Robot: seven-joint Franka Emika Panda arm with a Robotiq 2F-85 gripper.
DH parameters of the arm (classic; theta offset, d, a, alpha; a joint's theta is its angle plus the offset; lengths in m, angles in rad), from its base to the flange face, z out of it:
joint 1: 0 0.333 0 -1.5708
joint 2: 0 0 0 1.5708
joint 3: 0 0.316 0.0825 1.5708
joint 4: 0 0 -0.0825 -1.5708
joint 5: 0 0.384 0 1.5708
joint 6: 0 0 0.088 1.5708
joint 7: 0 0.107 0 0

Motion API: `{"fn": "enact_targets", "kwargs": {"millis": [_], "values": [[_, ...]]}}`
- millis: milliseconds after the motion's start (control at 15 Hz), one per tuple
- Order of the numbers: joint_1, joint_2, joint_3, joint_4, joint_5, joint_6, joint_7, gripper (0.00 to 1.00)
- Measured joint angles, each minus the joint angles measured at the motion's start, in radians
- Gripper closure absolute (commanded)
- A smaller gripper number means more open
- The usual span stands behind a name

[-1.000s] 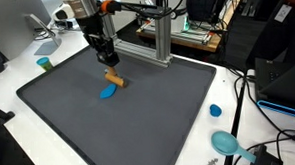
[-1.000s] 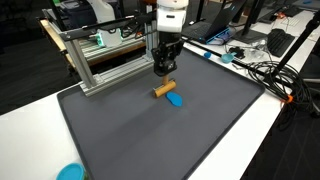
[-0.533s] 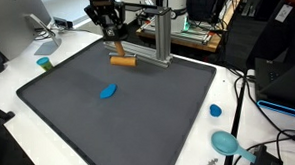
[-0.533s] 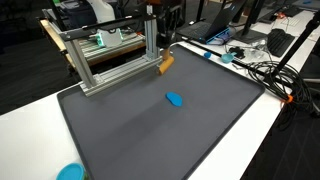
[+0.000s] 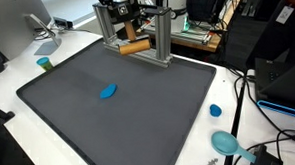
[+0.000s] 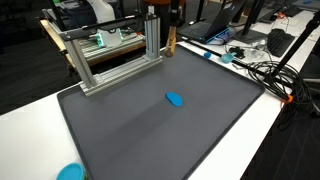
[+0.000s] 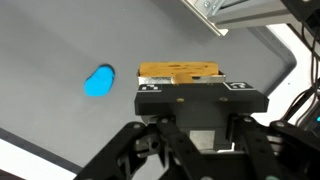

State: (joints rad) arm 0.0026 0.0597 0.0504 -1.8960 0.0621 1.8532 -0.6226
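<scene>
A small blue oval piece (image 5: 109,91) lies flat on the dark grey mat (image 5: 159,122) in front of me, alone near its middle. The wrist view shows it too, with bare mat all around it. The mat covers most of my white bench (image 5: 231,84). At the mat's far edge stands an aluminium frame (image 5: 164,40) of upright and cross bars. Off the mat, on the bench, a little green cylinder (image 5: 45,64) sits by one corner. A blue cap (image 5: 216,111) sits just beside the opposite edge, and a teal scoop (image 5: 226,142) lies near black cables (image 5: 256,153).
</scene>
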Motion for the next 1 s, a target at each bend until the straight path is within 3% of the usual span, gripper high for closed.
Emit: {"fn": "enact_targets", "kwargs": {"millis": [133,200,400,667,1000], "values": [[0.000,0.018,-0.002,0.017,0.014,-0.004,-0.010,0.53],[-0.001,0.024,-0.002,0.021,0.015,-0.004,-0.011,0.78],[0.000,0.033,-0.002,0.021,0.014,0.003,-0.025,0.78],[-0.004,0.043,-0.004,0.064,-0.037,-0.005,-0.221,0.78],[-0.009,0.115,-0.012,0.195,-0.199,-0.023,-0.398,0.78]]}}
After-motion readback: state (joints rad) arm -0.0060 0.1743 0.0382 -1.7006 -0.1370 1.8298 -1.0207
